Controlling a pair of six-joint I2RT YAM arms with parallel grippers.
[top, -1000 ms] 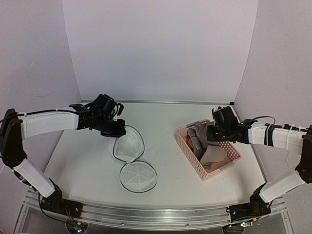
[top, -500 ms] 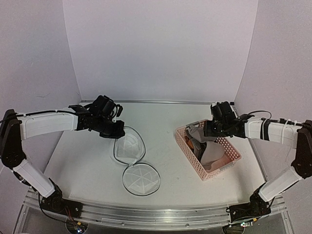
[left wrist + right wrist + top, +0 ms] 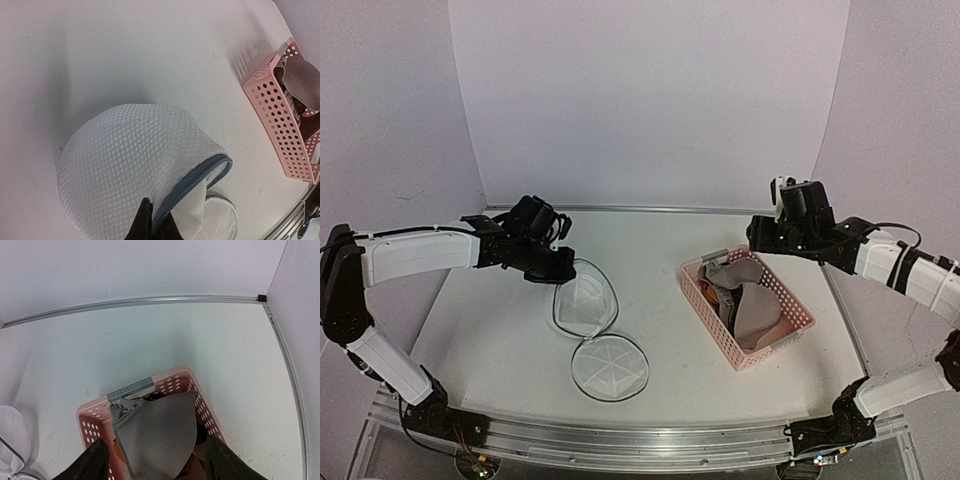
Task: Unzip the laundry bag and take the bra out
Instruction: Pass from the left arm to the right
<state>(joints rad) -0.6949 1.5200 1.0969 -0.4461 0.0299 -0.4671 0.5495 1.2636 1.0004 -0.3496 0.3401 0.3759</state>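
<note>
My left gripper (image 3: pixel 150 222) pinches its fingers tight on the blue-grey zipper edge (image 3: pixel 195 185) of the laundry bag (image 3: pixel 585 305). The bag lies open on the table (image 3: pixel 500 340). The bra (image 3: pixel 750 305) sits in the pink basket (image 3: pixel 698 295), just under my right gripper (image 3: pixel 156 450). Its fingers are spread wide and hold nothing. I think the bra is light, soft and floppy. Its straps could catch on the basket holes, so I would grab a thick cup edge.

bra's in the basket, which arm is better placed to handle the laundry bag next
Left: the left gripper is shut on the laundry bag's rim; the right gripper hangs open above the basket.
</note>
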